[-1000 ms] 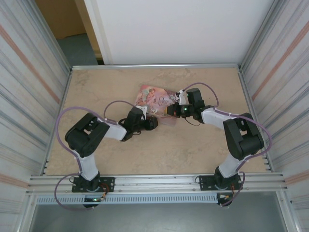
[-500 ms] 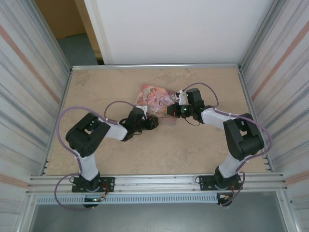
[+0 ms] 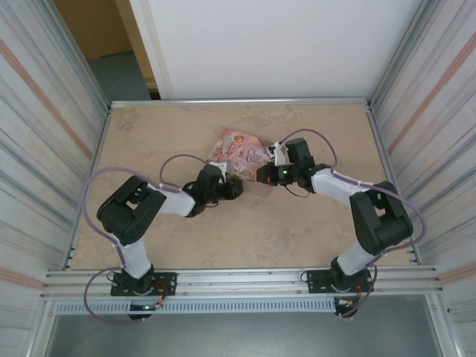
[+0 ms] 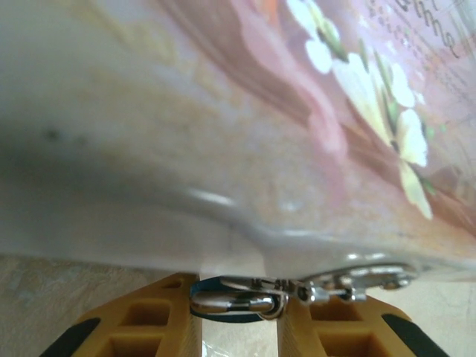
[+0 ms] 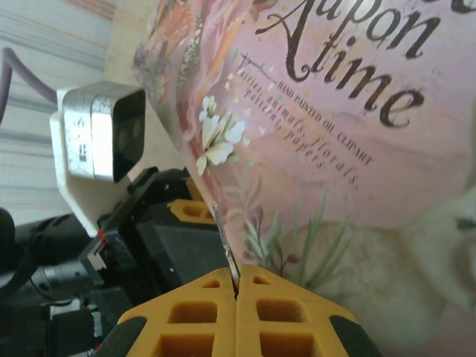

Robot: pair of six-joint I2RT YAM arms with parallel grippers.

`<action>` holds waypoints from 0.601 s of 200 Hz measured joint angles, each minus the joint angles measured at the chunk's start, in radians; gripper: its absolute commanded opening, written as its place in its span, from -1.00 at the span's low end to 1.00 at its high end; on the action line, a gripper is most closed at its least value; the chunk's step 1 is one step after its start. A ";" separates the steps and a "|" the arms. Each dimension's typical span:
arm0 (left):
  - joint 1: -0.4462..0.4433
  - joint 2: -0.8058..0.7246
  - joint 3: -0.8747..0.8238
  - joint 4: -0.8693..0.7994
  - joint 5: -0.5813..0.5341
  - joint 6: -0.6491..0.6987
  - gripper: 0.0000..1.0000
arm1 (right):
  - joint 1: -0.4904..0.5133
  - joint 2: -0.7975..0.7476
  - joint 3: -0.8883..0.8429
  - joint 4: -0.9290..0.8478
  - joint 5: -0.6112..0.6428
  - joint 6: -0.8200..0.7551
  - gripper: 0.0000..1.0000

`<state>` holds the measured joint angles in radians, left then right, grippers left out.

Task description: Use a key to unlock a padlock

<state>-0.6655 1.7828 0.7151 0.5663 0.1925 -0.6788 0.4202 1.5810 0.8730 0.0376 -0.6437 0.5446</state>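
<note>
padlock (image 4: 230, 305): pinched by its sides in the narrow left hand (image 4: 236, 327), just beside the tin (image 4: 312, 111) edge.
key (image 5: 225, 238): blade poking out of the tight-closed right hand (image 5: 236, 286), over the tin.
handling: both probably light, hard and slick, so prone to twist; grip the lock body and the key head.

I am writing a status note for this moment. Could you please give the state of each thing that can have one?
Left gripper: shut on the padlock.
Right gripper: shut on the key.
Padlock: held; locked or unlocked cannot be told.
Key: pinched, sticking out toward the left gripper.
Pink tin: lying flat, picture side up.
</note>
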 measured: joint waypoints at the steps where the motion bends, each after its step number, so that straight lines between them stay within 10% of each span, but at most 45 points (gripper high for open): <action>1: 0.000 -0.002 0.000 -0.002 0.000 0.000 -0.76 | 0.000 -0.002 0.000 -0.001 0.000 -0.001 -1.00; 120: 0.000 -0.122 0.105 -0.314 0.132 -0.083 -0.91 | 0.070 -0.401 -0.216 -0.121 0.106 -0.201 -1.00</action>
<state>-0.6651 1.6604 0.8196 0.2523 0.3248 -0.7616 0.4904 1.1805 0.6567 -0.0837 -0.5377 0.3439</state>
